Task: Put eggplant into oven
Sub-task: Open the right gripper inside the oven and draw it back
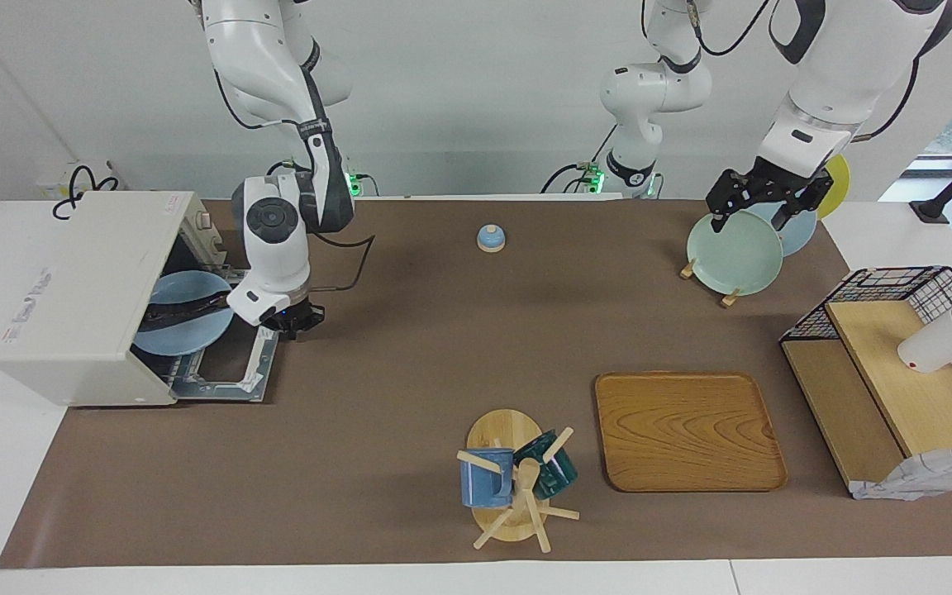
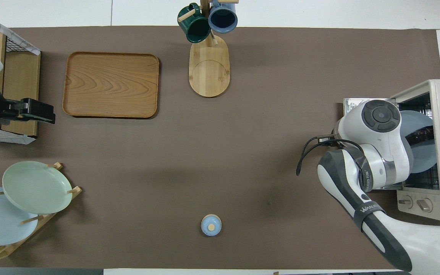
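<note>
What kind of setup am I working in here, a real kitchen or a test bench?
Most likely a lab bench staged as a kitchen: a toaster oven with its door open, a plate rack and a mug tree are spread on a brown mat, between two fixed robot arms and bare white walls.

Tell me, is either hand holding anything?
No. The right hand is shut on nothing by the oven door; the left hand hangs open near the plates.
</note>
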Robot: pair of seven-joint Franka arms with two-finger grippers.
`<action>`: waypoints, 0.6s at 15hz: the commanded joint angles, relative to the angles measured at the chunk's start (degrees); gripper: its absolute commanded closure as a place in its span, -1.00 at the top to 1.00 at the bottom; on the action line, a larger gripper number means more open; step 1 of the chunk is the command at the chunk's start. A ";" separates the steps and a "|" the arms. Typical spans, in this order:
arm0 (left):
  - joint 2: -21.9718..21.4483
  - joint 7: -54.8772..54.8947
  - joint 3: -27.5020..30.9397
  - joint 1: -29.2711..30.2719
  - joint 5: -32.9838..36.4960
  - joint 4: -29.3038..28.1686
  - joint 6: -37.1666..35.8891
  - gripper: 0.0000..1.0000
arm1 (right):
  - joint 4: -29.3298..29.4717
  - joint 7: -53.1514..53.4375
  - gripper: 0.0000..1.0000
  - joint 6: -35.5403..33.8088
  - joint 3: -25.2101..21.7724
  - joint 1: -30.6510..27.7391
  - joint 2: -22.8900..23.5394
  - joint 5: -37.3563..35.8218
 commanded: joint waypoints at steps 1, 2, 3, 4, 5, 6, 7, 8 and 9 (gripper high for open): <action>-0.59 0.75 -0.08 0.66 -0.80 -0.53 -0.60 1.00 | -0.67 -1.02 -1.00 0.43 0.11 -0.66 -0.11 -1.74; -0.59 0.75 -0.08 0.66 -0.80 -0.53 -0.60 1.00 | -0.67 -1.02 -1.00 0.34 0.19 -0.66 -0.11 -2.36; -0.59 0.75 -0.08 0.66 -0.80 -0.53 -0.60 1.00 | -0.67 -1.02 -1.00 0.34 0.19 -0.75 -0.11 -2.62; -0.59 0.75 -0.08 0.66 -0.80 -0.53 -0.60 1.00 | -0.67 -1.10 -1.00 0.25 0.19 -0.75 -0.11 -2.80; -0.59 0.75 -0.08 0.66 -0.80 -0.53 -0.60 1.00 | -0.67 -1.37 -1.00 0.08 0.19 -0.66 -0.11 -2.89; -0.59 0.75 -0.08 0.66 -0.80 -0.53 -0.60 1.00 | -0.67 -2.24 -1.00 -0.01 0.11 -0.66 -0.20 -3.50; -0.59 0.75 0.01 0.66 -0.80 -0.53 -0.60 1.00 | -0.67 -2.94 -1.00 -0.10 0.11 -0.66 -0.20 -4.81; -0.59 0.75 -0.08 0.66 -0.80 -0.53 -0.60 1.00 | -0.58 -3.04 -1.00 -0.27 0.11 -0.66 -0.20 -5.78; -0.59 0.75 -0.08 0.66 -0.80 -0.53 -0.60 1.00 | -0.58 -3.04 -1.00 -0.45 0.11 -0.66 -0.20 -5.96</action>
